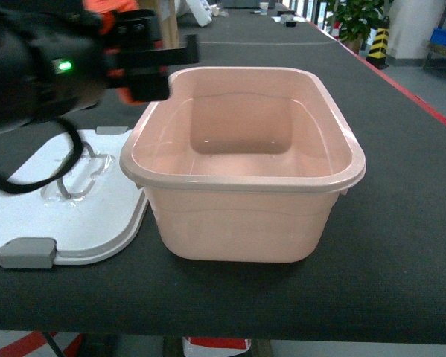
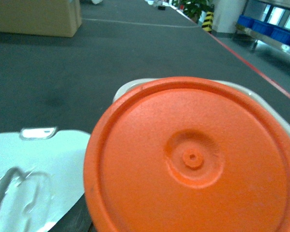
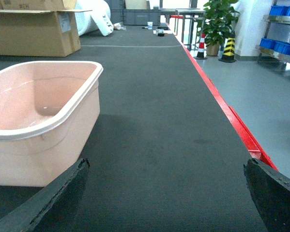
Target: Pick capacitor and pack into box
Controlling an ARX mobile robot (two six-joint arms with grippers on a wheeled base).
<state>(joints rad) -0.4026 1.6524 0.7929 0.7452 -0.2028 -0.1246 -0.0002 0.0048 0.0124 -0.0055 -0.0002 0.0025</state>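
We see a long dark matted table (image 3: 159, 121) with a red strip along its right edge, running through a workshop with a grey floor; far back stand a potted plant (image 3: 217, 19), striped cones, blue bins (image 3: 280, 46) on a shelf and a brown cardboard carton (image 3: 33, 29). Near the middle of the table sits the box (image 1: 241, 216), a pale pink tub with a rolled rim, and nothing lies inside it. Its white lid (image 1: 66, 204) lies flat just beside it on the left, with a grey latch (image 1: 27, 253) at the near edge. The left arm (image 1: 36, 71), black with a green light, hangs above the lid and the tub's far left corner and hides part of both in the head view. The left gripper (image 1: 137, 56) carries an orange part that we take to be the capacitor (image 2: 193, 159); its round orange face fills most of the left wrist view above the tub's rim, but we cannot tell how the claw stands around it. The right gripper (image 3: 166, 193) rests low over the bare mat to the right of the tub, its two dark fingertips (image 3: 275, 186) spread wide with nothing between them.
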